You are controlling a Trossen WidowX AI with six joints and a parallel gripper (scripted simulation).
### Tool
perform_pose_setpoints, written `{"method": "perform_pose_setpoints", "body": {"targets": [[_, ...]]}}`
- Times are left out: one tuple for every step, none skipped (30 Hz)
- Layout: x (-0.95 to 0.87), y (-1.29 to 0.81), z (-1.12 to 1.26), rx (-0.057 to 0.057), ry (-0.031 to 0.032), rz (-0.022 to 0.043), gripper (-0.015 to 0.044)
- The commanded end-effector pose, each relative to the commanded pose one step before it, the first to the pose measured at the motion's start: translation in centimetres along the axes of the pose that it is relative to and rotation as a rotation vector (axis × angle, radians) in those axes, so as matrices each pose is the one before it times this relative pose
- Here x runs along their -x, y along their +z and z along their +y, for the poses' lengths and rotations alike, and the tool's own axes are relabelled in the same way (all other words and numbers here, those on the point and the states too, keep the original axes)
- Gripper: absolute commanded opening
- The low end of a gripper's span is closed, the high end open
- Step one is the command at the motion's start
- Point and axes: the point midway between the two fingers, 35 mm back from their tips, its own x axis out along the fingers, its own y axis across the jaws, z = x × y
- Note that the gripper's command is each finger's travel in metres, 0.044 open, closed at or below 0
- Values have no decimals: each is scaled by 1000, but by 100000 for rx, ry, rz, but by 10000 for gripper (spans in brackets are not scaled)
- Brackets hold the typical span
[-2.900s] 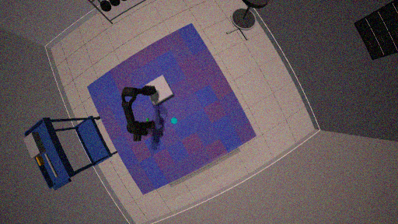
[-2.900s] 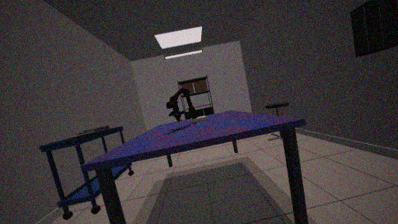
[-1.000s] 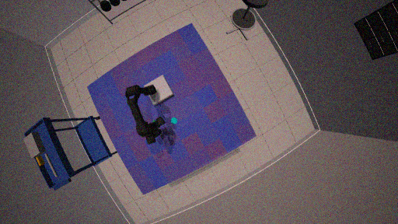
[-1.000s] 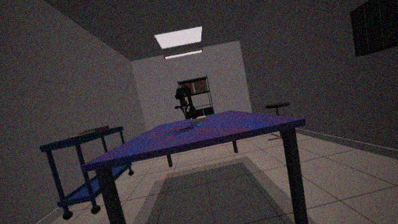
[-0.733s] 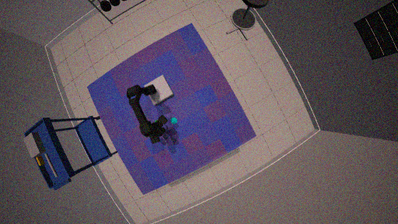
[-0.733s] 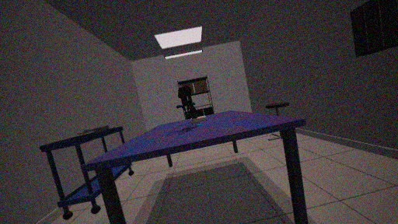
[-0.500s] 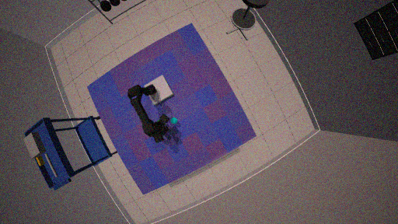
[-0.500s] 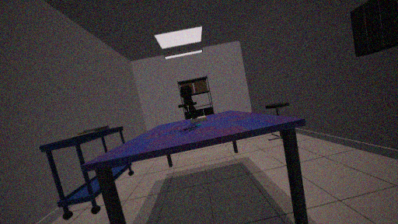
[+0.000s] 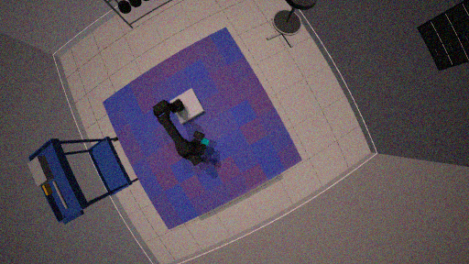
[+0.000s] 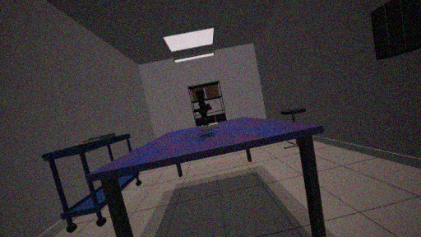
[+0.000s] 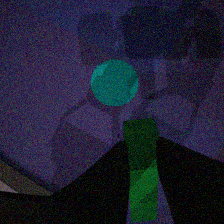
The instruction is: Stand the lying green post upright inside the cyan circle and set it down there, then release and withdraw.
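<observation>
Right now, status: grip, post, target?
Gripper shut on green post. Post not set down, its end just short of cyan circle. Nothing on the circle.

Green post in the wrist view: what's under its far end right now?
Purple table top; the cyan circle lies just beyond the green post. The tool covers whatever is below the post's near end.

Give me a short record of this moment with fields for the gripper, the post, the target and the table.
gripper: shut on the green post
green post: held, its free end just short of the cyan circle in the wrist view
cyan circle: uncovered, flat on the table
table: blue and purple patches, arm mounted on a white plate
task state: post not yet set down
</observation>
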Motion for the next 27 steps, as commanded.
{"method": "perform_pose_setpoints", "body": {"targets": [[-17, 1017, 983, 7792, 206, 465, 23], [25, 237, 231, 1693, 21, -21, 23], [21, 197, 189, 1398, 17, -17, 23], [12, 119, 113, 839, 10, -10, 23], [4, 40, 37, 280, 3, -3, 23], [0, 0, 0, 0, 0, 0, 23], [0, 0, 0, 0, 0, 0, 23], [-15, 12, -10, -65, 2, -122, 23], [-46, 35, -31, -196, 7, -366, 23], [-77, 58, -51, -324, 12, -611, 23], [-92, 69, -62, -388, 14, -735, 23], [-91, 68, -62, -385, 13, -735, 23], [-91, 67, -62, -382, 13, -735, 23], [-90, 66, -61, -380, 13, -735, 23], [-90, 65, -61, -377, 12, -735, 23], [-89, 64, -61, -374, 12, -735, 23], [-89, 63, -61, -371, 12, -735, 23], [-88, 62, -61, -368, 11, -735, 23], [-88, 61, -61, -365, 11, -734, 23], [-87, 60, -61, -363, 11, -734, 23], [-86, 60, -61, -360, 11, -734, 23], [-86, 59, -61, -357, 10, -734, 23], [-85, 58, -61, -354, 10, -734, 23], [-84, 57, -60, -351, 10, -734, 23], [-84, 56, -60, -348, 9, -734, 23], [-83, 55, -60, -345, 9, -734, 23], [-82, 54, -60, -342, 9, -733, 23]]}}
